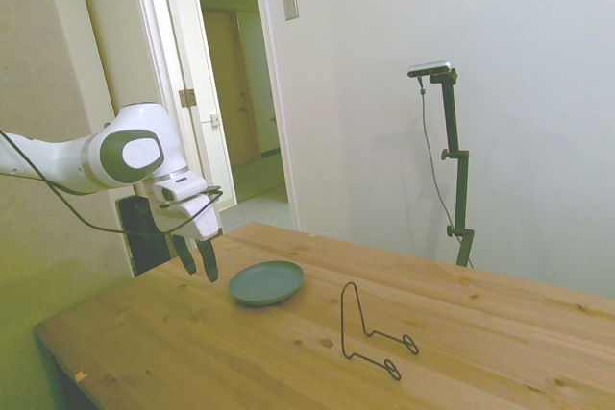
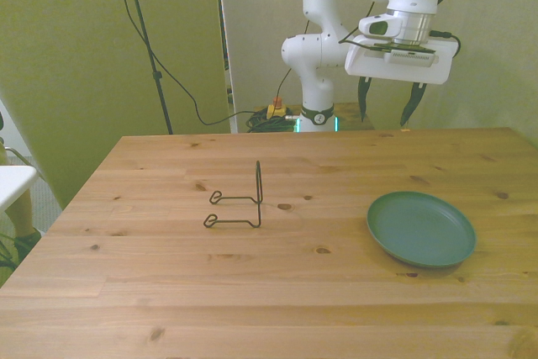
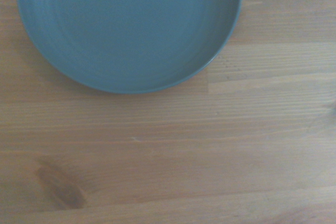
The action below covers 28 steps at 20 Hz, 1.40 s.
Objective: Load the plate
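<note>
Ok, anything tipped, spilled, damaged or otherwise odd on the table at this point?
Nothing stands out. The plate lies flat and empty on the wooden table, with no visible chips. The black wire stand sits upright, apart from the plate. The pincer hangs open above the table, holding nothing.

Lay flat on the desk, the plate, near the front view's right edge, with bare wood all round its rim. Stood upright well apart from it, toward the front view's left, a thin wire stand, the only other obstacle on the surface. Hung above the desk's far edge, clear of both, the gripper, its 2 fingers spread apart with nothing between them. Left open wood between plate and stand.
</note>
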Each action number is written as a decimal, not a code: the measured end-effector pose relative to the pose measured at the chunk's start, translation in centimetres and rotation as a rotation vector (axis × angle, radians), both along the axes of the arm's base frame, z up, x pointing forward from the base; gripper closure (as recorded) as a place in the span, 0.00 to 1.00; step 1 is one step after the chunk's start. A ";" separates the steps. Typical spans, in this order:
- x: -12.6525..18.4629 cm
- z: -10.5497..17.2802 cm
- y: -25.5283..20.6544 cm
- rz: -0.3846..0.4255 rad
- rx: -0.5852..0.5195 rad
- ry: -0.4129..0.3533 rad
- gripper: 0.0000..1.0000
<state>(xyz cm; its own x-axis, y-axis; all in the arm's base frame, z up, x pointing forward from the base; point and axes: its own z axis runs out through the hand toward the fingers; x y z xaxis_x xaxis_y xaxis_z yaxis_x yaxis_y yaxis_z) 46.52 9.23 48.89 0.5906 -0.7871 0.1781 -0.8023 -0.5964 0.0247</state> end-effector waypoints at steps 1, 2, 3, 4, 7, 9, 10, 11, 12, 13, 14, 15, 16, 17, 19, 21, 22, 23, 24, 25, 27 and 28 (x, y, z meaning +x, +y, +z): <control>0.8 0.2 0.4 -0.015 -0.025 0.000 0.00; 1.6 0.4 0.9 -0.023 -0.041 -0.002 0.00; 2.4 0.5 1.5 -0.027 -0.057 -0.003 0.00; 3.2 0.6 2.3 -0.026 -0.076 -0.009 0.00; 5.5 -0.1 4.8 -0.015 -0.126 -0.016 0.00; 7.0 -1.0 6.2 -0.012 -0.154 -0.010 0.00; 7.8 -1.4 6.7 -0.012 -0.166 -0.008 0.00; 8.5 -1.7 7.1 -0.017 -0.177 -0.005 0.00; 9.2 -2.0 7.5 -0.021 -0.180 -0.002 0.00; 10.0 -2.1 7.8 -0.026 -0.187 -0.003 0.00; 10.6 -2.3 8.1 -0.031 -0.190 -0.007 0.00; 11.2 -2.5 8.4 -0.035 -0.195 -0.010 0.00; 11.7 -2.7 8.7 -0.037 -0.199 -0.015 0.00; 12.3 -3.0 9.1 -0.038 -0.200 -0.015 0.00; 13.2 -3.9 9.8 -0.037 -0.209 -0.018 0.00; 14.1 -4.8 10.6 -0.027 -0.218 -0.024 0.00; 14.4 -5.3 11.0 -0.019 -0.218 -0.027 0.00; 14.7 -5.8 11.3 -0.012 -0.214 -0.031 0.00; 14.9 -6.2 11.6 -0.007 -0.210 -0.035 0.00; 15.2 -6.7 11.8 -0.002 -0.206 -0.038 0.00; 15.7 -7.7 12.1 0.006 -0.200 -0.043 0.00; 15.8 -8.2 12.3 0.010 -0.197 -0.044 0.00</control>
<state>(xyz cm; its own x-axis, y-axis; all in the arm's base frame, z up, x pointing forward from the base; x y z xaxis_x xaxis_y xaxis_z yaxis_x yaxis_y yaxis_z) 62.33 21.50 40.68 0.5869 -0.7285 0.3534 -0.7990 -0.5918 0.1069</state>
